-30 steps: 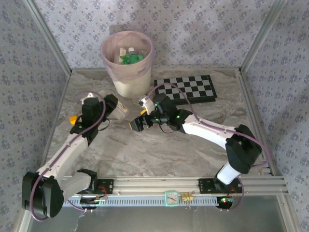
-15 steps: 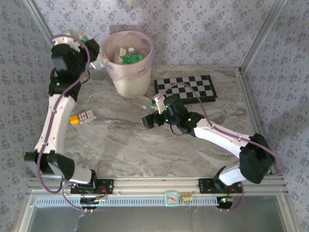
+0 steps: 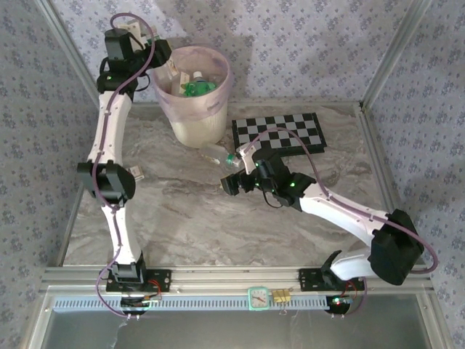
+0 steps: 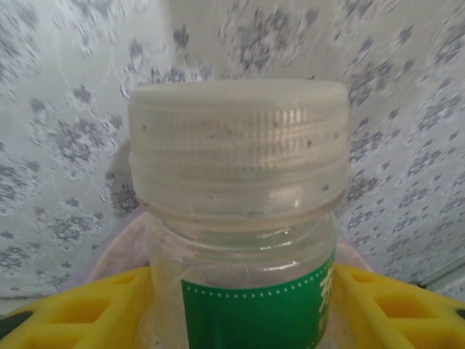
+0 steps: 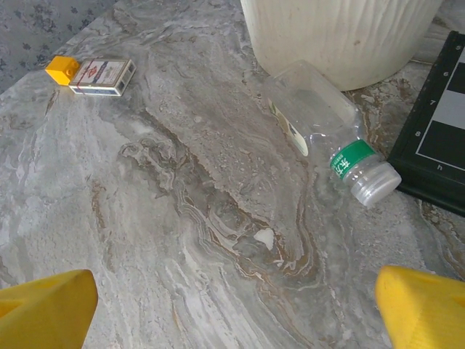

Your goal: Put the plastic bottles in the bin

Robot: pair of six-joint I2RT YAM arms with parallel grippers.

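Observation:
A clear plastic bottle [image 4: 240, 145] with a white cap and a green label stands between the yellow fingers of my left gripper [image 4: 243, 309], which is shut on it. From above, that left gripper [image 3: 169, 67] hangs at the left rim of the bin [image 3: 190, 120], a cream-white basket with a pinkish liner and green and clear bottles [image 3: 195, 86] inside. Another clear bottle [image 5: 320, 120] with a green neck band lies on its side on the table against the bin's [image 5: 341, 36] base. My right gripper [image 5: 232, 313] stands open just short of it, well above the table [image 3: 231, 182].
A black-and-white chessboard [image 3: 280, 132] lies right of the bin, its corner [image 5: 439, 138] beside the lying bottle's cap. A small yellow-and-white carton [image 5: 94, 74] rests on the marble table [image 3: 182, 218] to the left, partly behind my left arm [image 3: 136, 172].
My left arm has risen from the table to the bin's left rim, carrying the bottle. My right gripper has shifted a little to the right, still open.

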